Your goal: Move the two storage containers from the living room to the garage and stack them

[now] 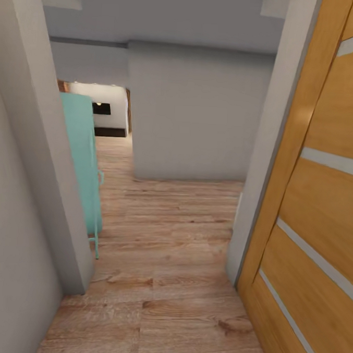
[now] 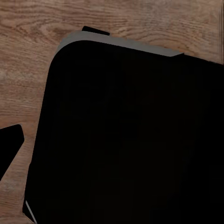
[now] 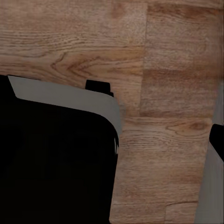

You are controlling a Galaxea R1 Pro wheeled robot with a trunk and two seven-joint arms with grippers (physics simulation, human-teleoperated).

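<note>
Beside the open wooden door (image 1: 321, 196), light wood-plank flooring (image 1: 165, 280) runs past a teal cabinet (image 1: 84, 155); jaw states cannot be told.

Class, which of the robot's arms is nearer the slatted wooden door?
Right, most likely. The wooden door stands at the head view's right, the right arm's side; the left arm sits across the body, toward the teal cabinet. Both wrist cameras look down at plank floor.

Soft even light, brighter far room (image 1: 105, 101), slight blur
</note>
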